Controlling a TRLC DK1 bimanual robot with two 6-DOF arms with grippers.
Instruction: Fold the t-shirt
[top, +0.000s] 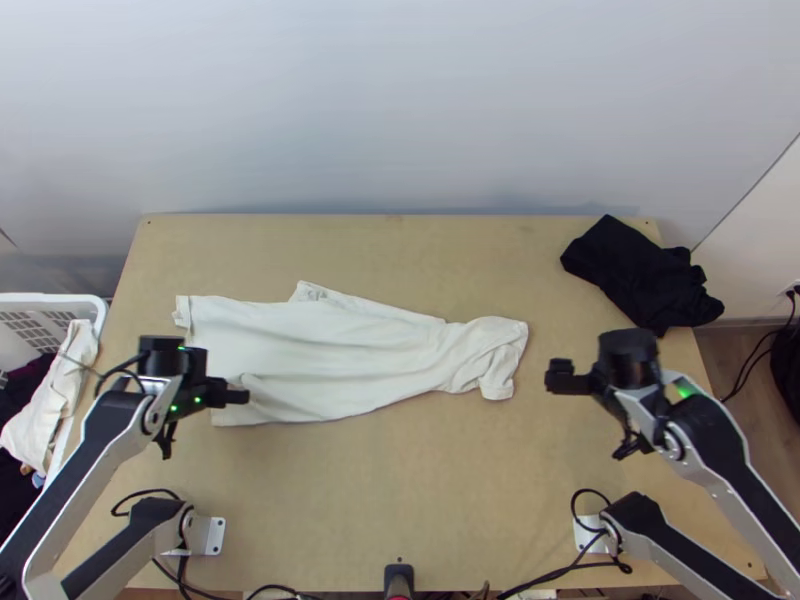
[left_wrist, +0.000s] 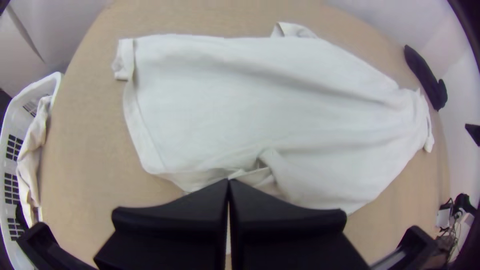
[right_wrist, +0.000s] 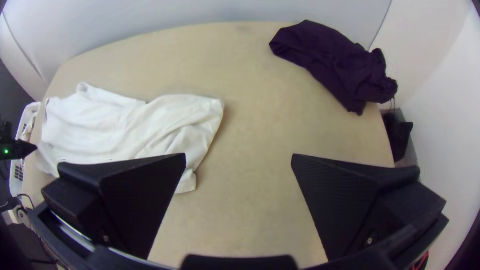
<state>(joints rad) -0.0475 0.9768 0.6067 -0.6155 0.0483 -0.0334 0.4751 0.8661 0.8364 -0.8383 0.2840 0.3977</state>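
Your left end effector (left_wrist: 229, 184) is pressed together over the t-shirt's (top: 330, 350) near left part; you can't tell if cloth is caught. Your right end effector (right_wrist: 239, 156) stands spread, right of it. The shirt lies mid-surface, probably light, limp and quick to ruck; pinch hem corners, smooth its bunched right end. Dark cloth (top: 635, 275), far right, shouldn't hinder you.
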